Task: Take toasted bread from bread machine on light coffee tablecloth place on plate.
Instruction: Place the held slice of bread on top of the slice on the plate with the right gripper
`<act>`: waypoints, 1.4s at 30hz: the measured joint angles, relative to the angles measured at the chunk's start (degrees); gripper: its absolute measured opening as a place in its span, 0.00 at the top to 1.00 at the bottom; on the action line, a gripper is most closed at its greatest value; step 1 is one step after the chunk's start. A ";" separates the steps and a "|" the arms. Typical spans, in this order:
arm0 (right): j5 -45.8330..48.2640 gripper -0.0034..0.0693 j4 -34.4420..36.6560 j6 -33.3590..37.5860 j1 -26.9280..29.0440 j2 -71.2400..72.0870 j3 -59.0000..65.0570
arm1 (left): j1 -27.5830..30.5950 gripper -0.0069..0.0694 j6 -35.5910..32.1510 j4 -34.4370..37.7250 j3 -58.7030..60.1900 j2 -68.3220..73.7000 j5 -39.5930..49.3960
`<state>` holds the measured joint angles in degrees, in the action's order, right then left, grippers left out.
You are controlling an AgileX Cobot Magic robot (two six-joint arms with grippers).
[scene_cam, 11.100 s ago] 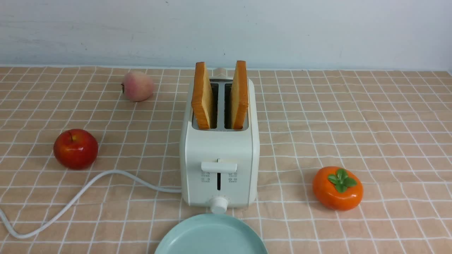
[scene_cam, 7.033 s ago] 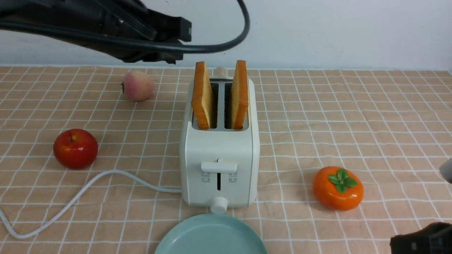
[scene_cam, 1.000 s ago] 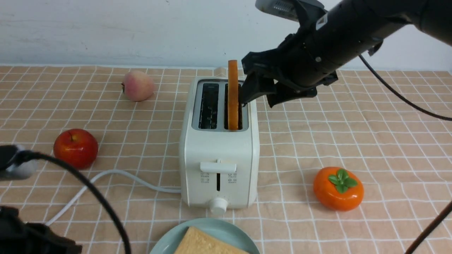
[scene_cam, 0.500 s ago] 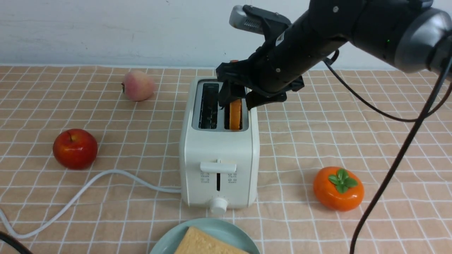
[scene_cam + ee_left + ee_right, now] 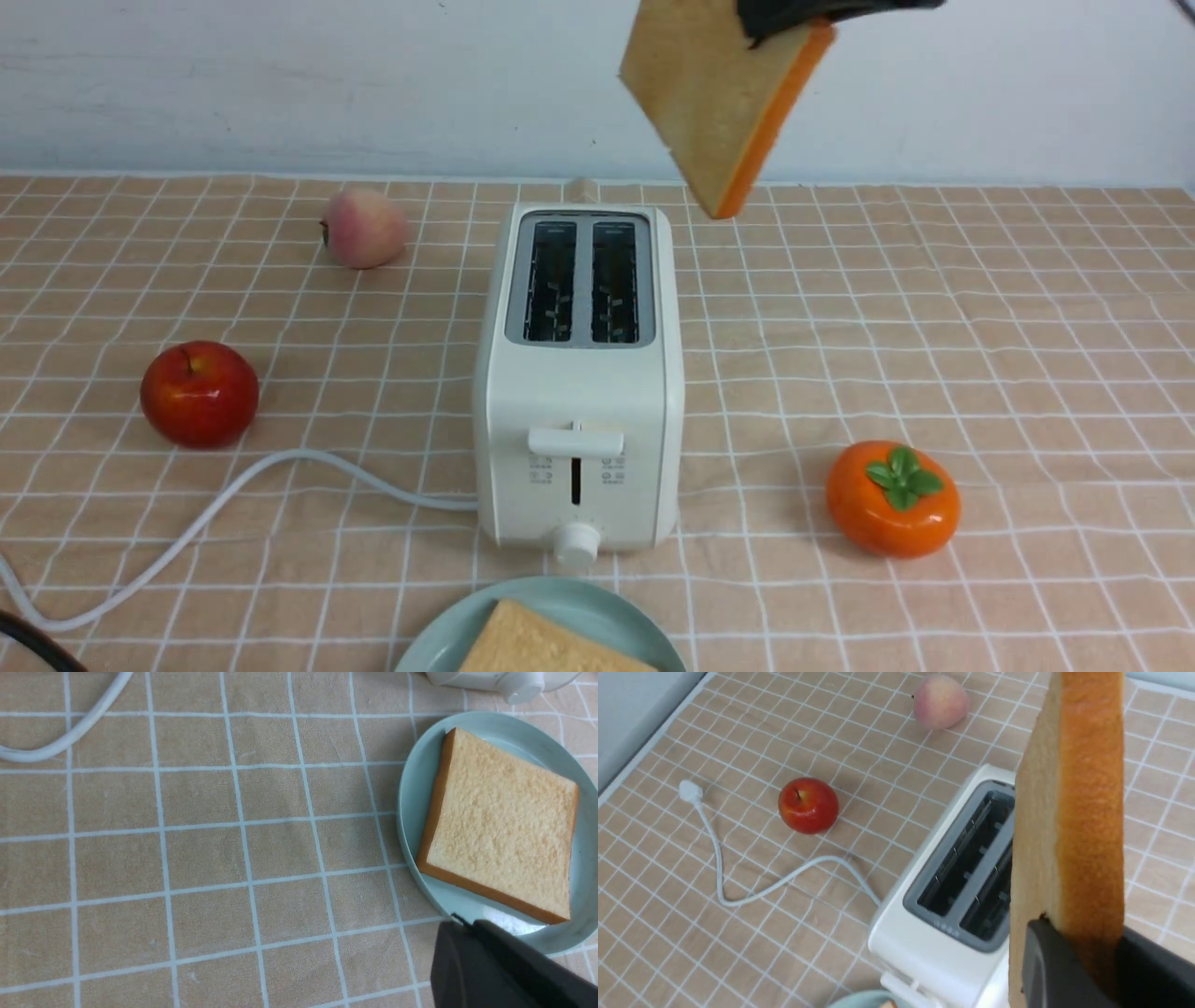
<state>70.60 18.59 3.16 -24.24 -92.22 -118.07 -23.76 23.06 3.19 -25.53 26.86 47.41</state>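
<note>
My right gripper (image 5: pixel 794 14) is shut on a slice of toasted bread (image 5: pixel 719 103) and holds it tilted, high above and right of the bread machine (image 5: pixel 579 373). In the right wrist view the slice (image 5: pixel 1069 812) sits edge-on between my fingers (image 5: pixel 1045 961). Both toaster slots are empty. The other slice (image 5: pixel 541 644) lies flat on the mint-green plate (image 5: pixel 448 635) in front of the toaster, on the light coffee tablecloth (image 5: pixel 980 327). In the left wrist view my left gripper (image 5: pixel 460 921) is shut and empty just beside the plate's rim (image 5: pixel 411 802), near that slice (image 5: pixel 502 821).
A red apple (image 5: pixel 199 392) and a peach (image 5: pixel 364 227) sit left of the toaster. An orange persimmon (image 5: pixel 892 499) sits at the right front. The white cord (image 5: pixel 233 485) loops from the toaster to the left front edge.
My right gripper has lifted the second slice out of the toaster's right slot and carried it up and to the right. Both slots now stand empty.
</note>
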 joint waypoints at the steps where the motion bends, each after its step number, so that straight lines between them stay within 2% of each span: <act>1: 0.29 0.81 0.08 0.18 0.00 0.00 0.00 | 0.00 0.93 0.00 0.00 0.00 0.00 0.00; 4: 1.59 0.81 1.18 1.72 1.48 3.55 1.53 | 0.00 0.93 0.00 0.00 0.00 0.00 0.00; 10: 1.65 0.81 6.19 2.71 1.91 9.80 17.46 | 0.00 0.93 0.00 -0.11 0.00 0.00 -0.11; 13: 1.52 0.81 14.73 6.77 2.03 10.90 31.25 | 0.00 0.93 0.00 -0.11 0.00 0.00 -0.38; 16: 0.84 0.81 27.54 17.23 2.10 9.82 44.05 | 0.00 0.93 0.00 -0.11 0.00 0.00 -0.45; 17: 0.78 0.81 28.40 18.88 2.10 9.73 45.61 | 0.00 0.93 0.00 -0.11 0.00 0.00 -0.45; 18: 0.49 0.81 35.34 24.49 2.10 8.96 50.59 | 0.00 0.93 0.00 -0.11 0.00 0.00 -0.51; 19: 0.01 0.81 39.21 28.09 2.10 8.24 54.24 | 0.00 0.93 0.00 -0.11 0.00 0.00 -0.59; 22: -2.56 0.81 48.04 35.95 2.10 5.82 60.67 | 0.00 0.93 0.00 -0.11 0.00 0.00 -0.70; 24: -3.90 0.81 51.14 38.79 1.95 4.13 62.44 | 0.00 0.93 0.00 -0.11 0.00 0.00 -0.76; 28: -6.71 0.81 54.49 42.68 -0.36 -0.43 63.37 | 0.00 0.93 0.00 -0.11 0.00 0.00 -0.83; 36: -15.33 0.81 55.70 43.27 -3.62 -5.27 63.37 | 0.00 0.93 0.00 0.76 0.00 0.00 -0.83; 42: -20.55 0.71 55.89 43.48 -3.62 -6.20 63.37 | 0.00 0.93 0.00 1.01 0.00 0.00 -0.83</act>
<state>50.06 74.48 46.64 -27.86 -98.42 -54.71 -23.76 23.06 4.20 -25.53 26.86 46.58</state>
